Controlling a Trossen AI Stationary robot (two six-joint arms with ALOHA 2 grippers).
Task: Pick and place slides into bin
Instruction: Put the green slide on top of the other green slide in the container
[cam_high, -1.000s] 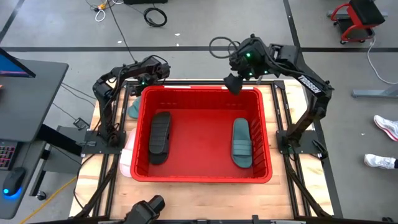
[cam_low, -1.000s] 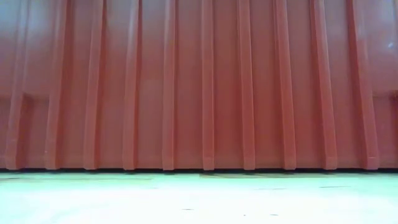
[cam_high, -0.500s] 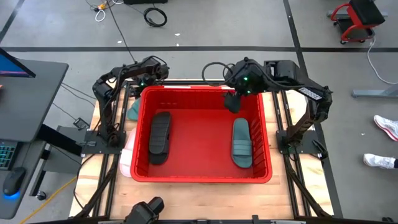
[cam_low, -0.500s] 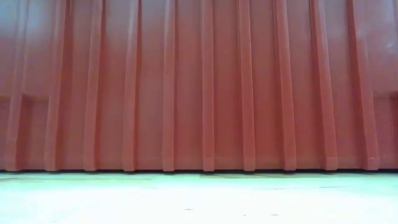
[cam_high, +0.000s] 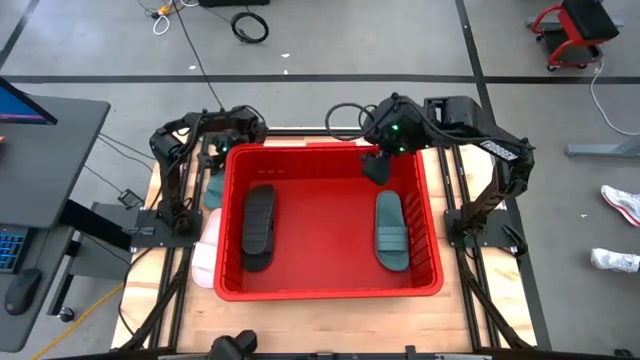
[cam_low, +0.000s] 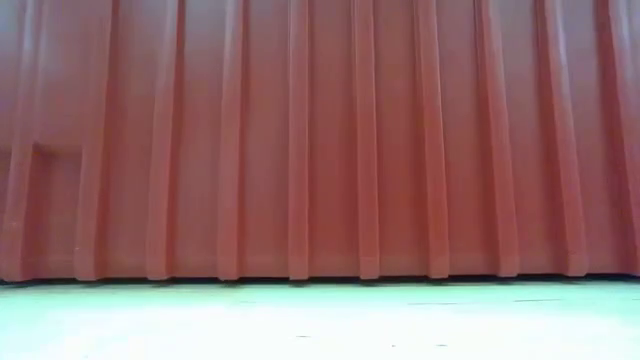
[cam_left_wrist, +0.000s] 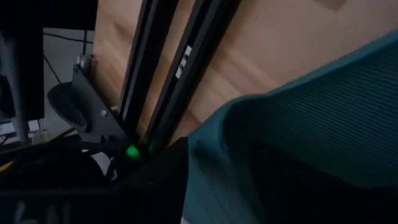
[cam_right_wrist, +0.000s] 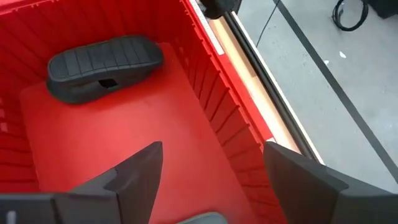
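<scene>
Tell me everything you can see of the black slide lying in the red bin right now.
The black rubber slide lies flat on the floor of the red ribbed plastic bin, in the half nearer the left arm, its length running along the bin's side wall. It lies sole-up: the ribbed tread shows across its length in the right wrist view, and the strap is visible at its side, under the sole. It rests on the bin floor only, apart from the dark teal-green slide across the bin. No end effector touches it.
</scene>
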